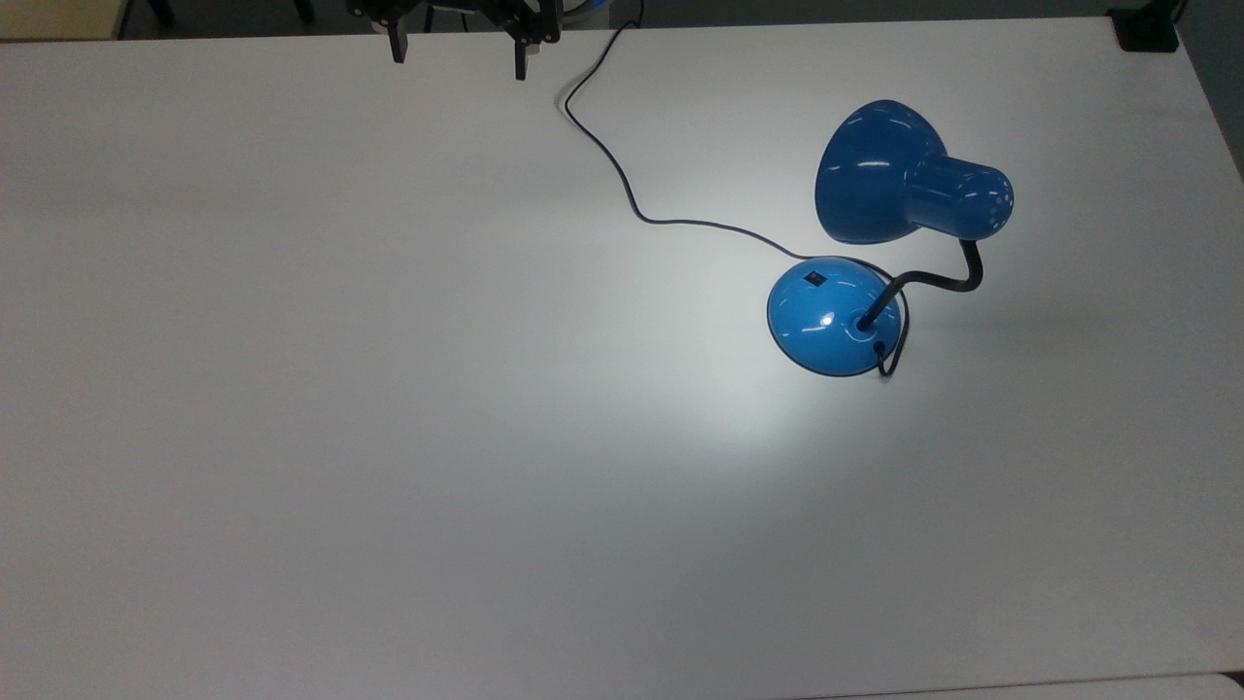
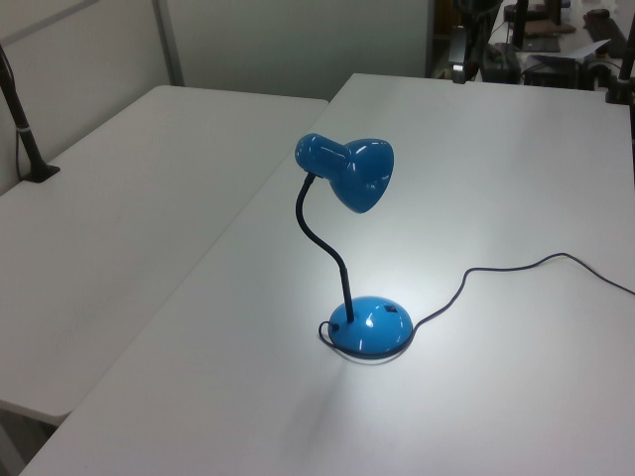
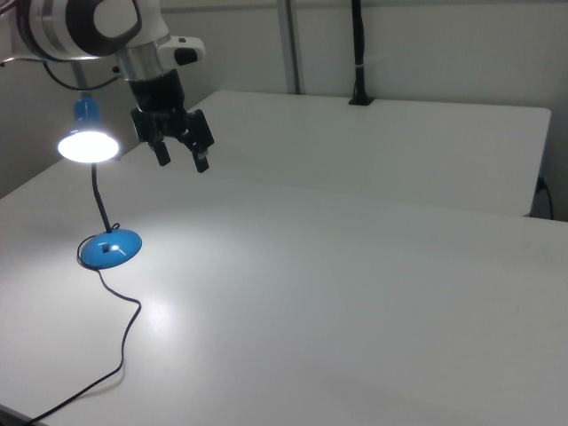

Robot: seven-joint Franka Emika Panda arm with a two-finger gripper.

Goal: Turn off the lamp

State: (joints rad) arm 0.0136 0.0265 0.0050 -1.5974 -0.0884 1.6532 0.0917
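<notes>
The blue lamp is lit and throws a bright patch on the white table. Its bell shade leans over the round domed base, joined by a black bent gooseneck. A small black switch sits on the base's top. The thin black cord snakes off toward the far edge. In the right view the shade glows white above the base. My gripper hangs open at the top view's upper edge, well away from the lamp; in the right view the gripper is high above the table, empty.
A second white table adjoins along a seam. A black post is clamped at the far table in the right view. A black clamp sits at the top view's upper right corner.
</notes>
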